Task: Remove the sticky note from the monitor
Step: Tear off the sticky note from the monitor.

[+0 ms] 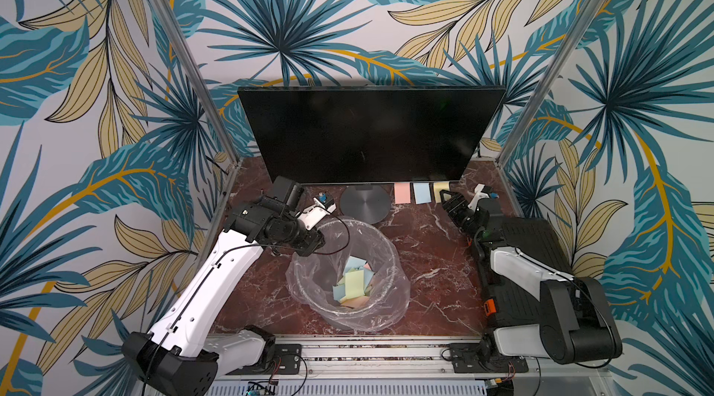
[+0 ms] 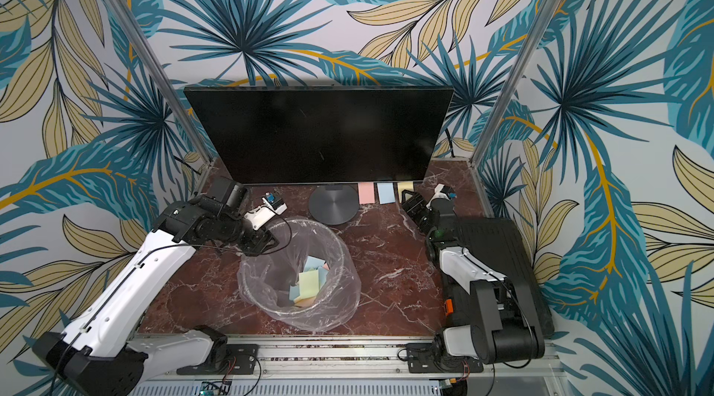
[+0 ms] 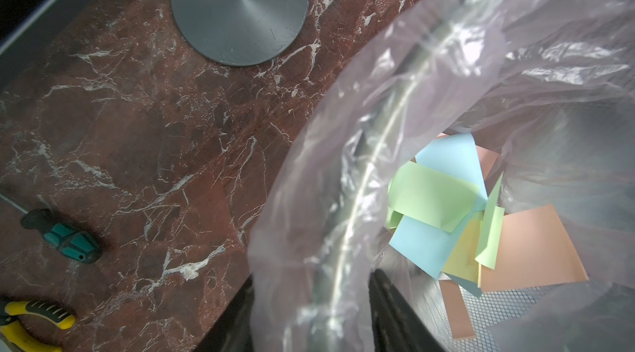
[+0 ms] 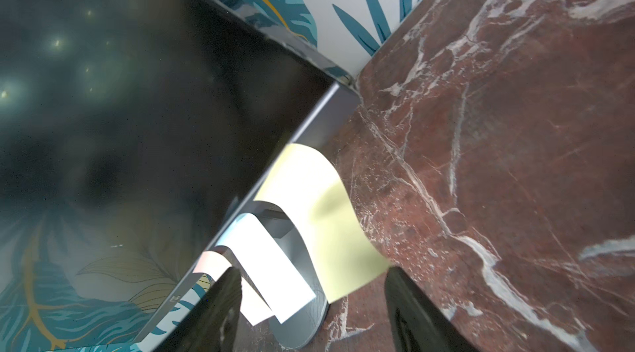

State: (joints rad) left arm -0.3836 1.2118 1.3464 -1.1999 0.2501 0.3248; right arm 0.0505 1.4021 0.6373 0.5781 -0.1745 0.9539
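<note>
Right wrist view. Item: yellow sticky note [image 4: 309, 202], stuck by its top edge to the lower bezel of the monitor [image 4: 137, 110] and curling forward. Its free corner lies between the fingertips of the right gripper [image 4: 314, 271]; whether it touches either one cannot be told. Farther from the gripper along the same bezel are the blue note [image 4: 264, 264], then the pink note [image 4: 206, 261].

Gripper state: the jaws stand wide, one on each side of the yellow note's loose edge, with nothing clamped.

Step in hand, as judged: closing on the yellow note.

Handling advice:
- Advance a little so the paper sits deeper between the pads, not at the tips alone.
- Pinch the yellow sheet only, keeping the finger [image 4: 223, 298] on the blue note's side clear of that note.
- Peel down and away from the screen, so the glued strip lifts gradually rather than tearing or slipping free. The paper looks limp; a light, flat pinch should suffice.

Arm pose, in both top views: the right arm lies low over the table [image 1: 425, 259]. The forearm reaches forward, and the monitor's lower edge is directly ahead of the fingertips.

Left gripper [image 1: 313, 245]: poised over the rim of the lined bin [image 1: 386, 309], fingers apart, nothing seen held. Discarded notes [image 1: 353, 282] lie below it.
</note>
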